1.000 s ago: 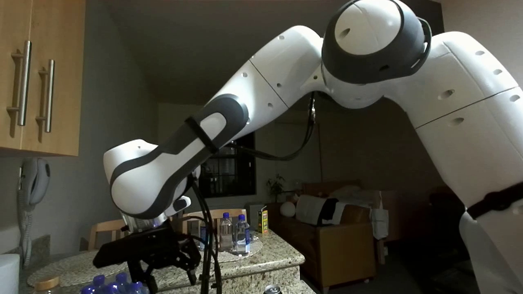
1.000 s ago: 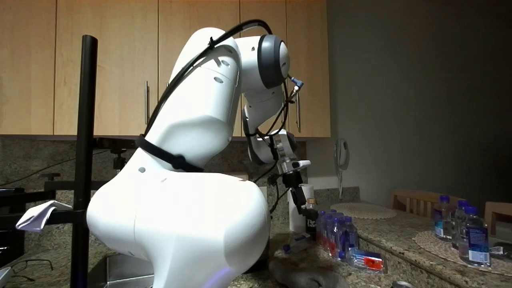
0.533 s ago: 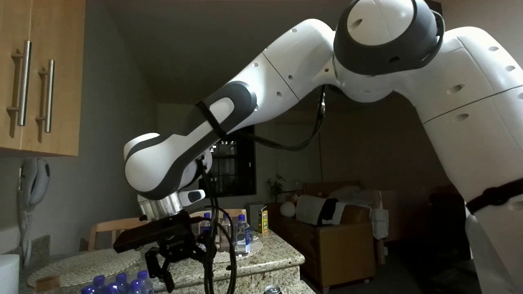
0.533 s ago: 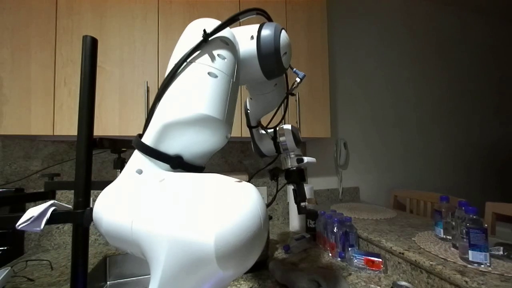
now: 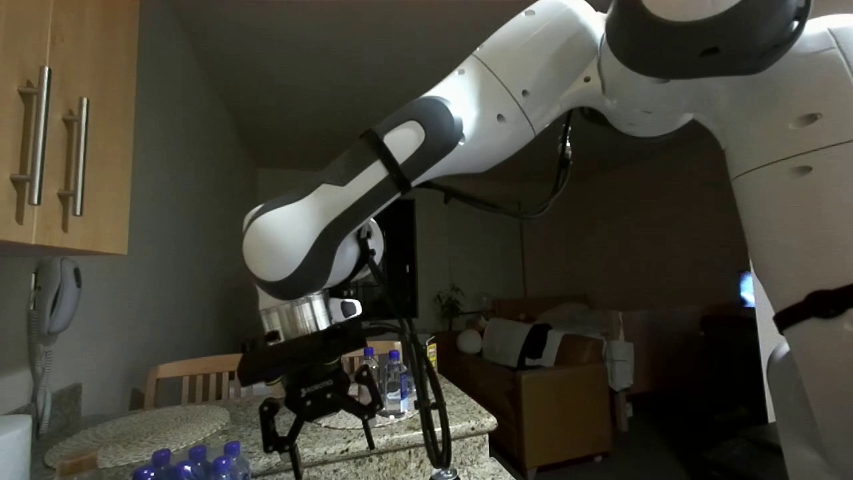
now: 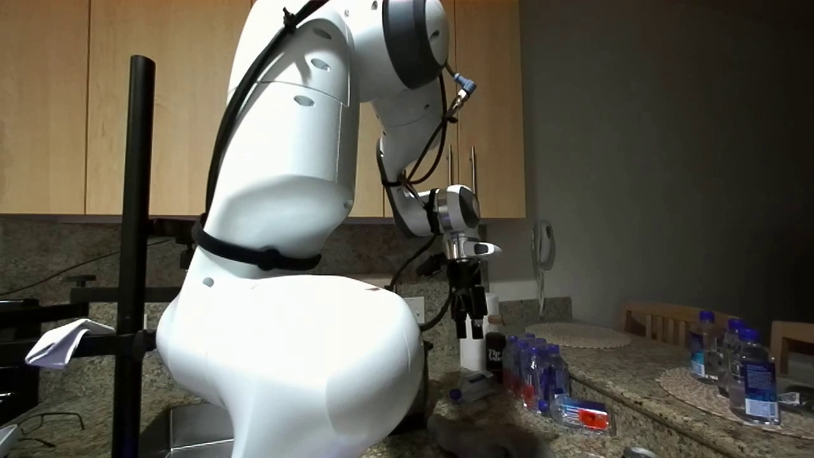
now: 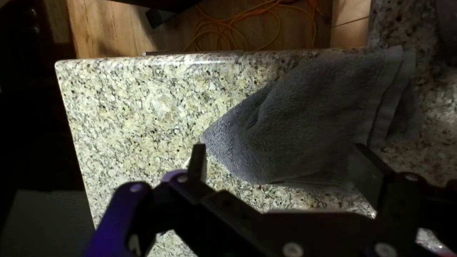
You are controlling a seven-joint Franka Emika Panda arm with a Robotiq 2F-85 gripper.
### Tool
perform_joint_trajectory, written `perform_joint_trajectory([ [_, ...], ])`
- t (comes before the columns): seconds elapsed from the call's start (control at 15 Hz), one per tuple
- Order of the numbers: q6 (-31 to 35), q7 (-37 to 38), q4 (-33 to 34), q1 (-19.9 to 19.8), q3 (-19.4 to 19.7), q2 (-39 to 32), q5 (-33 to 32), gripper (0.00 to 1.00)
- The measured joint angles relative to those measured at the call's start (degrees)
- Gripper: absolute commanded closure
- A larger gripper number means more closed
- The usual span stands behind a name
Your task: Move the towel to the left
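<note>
The grey towel lies crumpled on the speckled stone counter in the wrist view, one pointed end toward the left and its hemmed edge at the right. It also shows dimly at the bottom of an exterior view. My gripper is open with nothing between its fingers. In the wrist view its fingers span much of the towel's lower part. In an exterior view the gripper hangs in the air well above the towel, pointing down. The gripper also shows in an exterior view, where the towel is out of view.
Several blue-capped bottles stand beside the raised counter, with a bottle lying near them. A dark bottle and a paper towel roll stand behind. The counter's edge drops to a floor with orange cable.
The arm has drawn back toward its base, and the gripper has turned to point more straight down. In an exterior view it moved right. The towel has not visibly moved.
</note>
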State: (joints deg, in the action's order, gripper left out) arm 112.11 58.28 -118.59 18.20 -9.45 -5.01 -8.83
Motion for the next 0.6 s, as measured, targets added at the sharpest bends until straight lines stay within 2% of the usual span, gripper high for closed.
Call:
perform_joint_trajectory([
  [0.33,9.24,-11.75,-5.02,-2.39,0.01,4.69,5.36,0.0],
  [0.6,11.77,-22.34,-5.29,-4.85,0.47,4.93,10.96,0.0],
])
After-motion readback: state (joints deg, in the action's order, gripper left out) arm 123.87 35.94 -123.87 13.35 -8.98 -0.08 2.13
